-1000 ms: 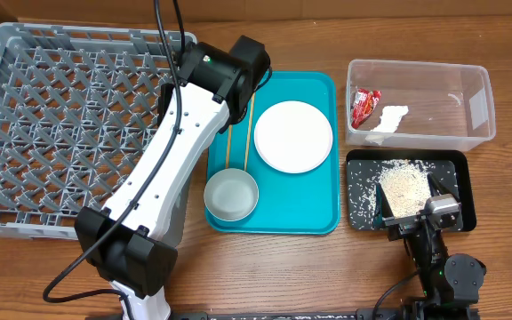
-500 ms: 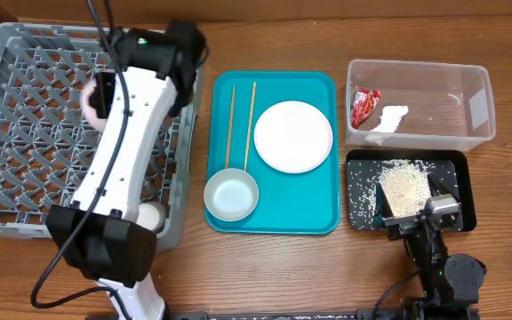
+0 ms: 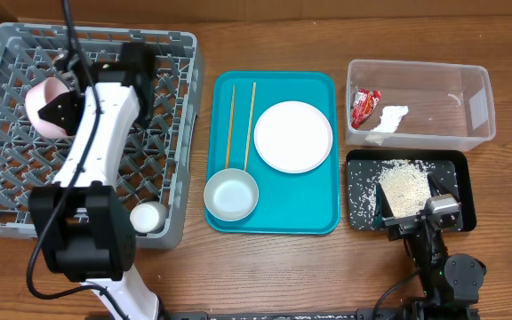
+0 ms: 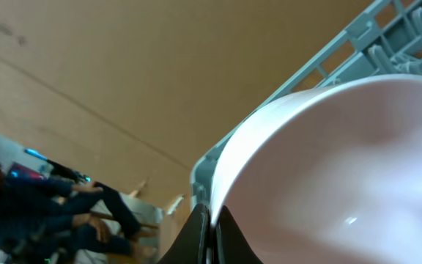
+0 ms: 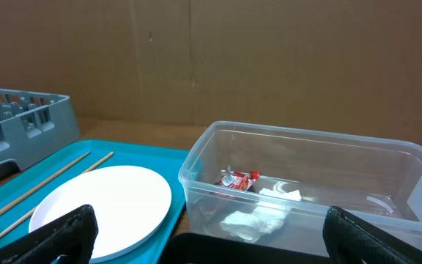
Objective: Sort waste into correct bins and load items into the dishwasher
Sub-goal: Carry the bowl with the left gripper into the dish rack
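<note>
Bowl (image 3: 44,98) carried over rack (image 3: 7,169), left jaws clamped

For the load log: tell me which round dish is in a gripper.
The small bowl, held by the left gripper over the grey rack; the plate and metal dish sit on the teal tray.

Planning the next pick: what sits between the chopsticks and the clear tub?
The white plate, on the teal tray; the overhead view shows it.
</note>
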Controlling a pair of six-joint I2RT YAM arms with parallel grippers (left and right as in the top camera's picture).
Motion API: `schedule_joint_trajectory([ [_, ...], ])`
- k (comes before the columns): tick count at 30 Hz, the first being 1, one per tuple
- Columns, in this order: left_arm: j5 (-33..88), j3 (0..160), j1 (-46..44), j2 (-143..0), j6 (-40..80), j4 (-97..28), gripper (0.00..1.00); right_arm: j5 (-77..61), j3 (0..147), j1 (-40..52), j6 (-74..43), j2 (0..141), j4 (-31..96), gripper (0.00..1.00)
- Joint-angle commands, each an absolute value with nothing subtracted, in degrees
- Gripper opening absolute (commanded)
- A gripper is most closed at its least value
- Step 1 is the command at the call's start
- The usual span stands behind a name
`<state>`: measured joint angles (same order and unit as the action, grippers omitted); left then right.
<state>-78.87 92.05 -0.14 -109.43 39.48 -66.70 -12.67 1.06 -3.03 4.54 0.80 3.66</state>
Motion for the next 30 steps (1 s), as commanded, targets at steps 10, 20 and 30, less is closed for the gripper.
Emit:
schedule_joint_trajectory([
  [10, -66.24, 85.86, -0.73, -109.19, 1.08, -39.7, 0.04, -12.75, 0.45, -3.46, 4.54, 0.16, 3.29, 1.0],
  [20, -64.53, 82.28, -0.82, -109.3, -2.96, -37.5, 0.04, -12.75, 0.45, -3.46, 4.54, 0.16, 3.29, 1.0],
  [30, -83.94, 82.17, -3.2, -109.3, -11.46, -25.67, 0.04, -12.75, 0.45, -3.46, 4.56, 0.16, 3.29, 1.0],
])
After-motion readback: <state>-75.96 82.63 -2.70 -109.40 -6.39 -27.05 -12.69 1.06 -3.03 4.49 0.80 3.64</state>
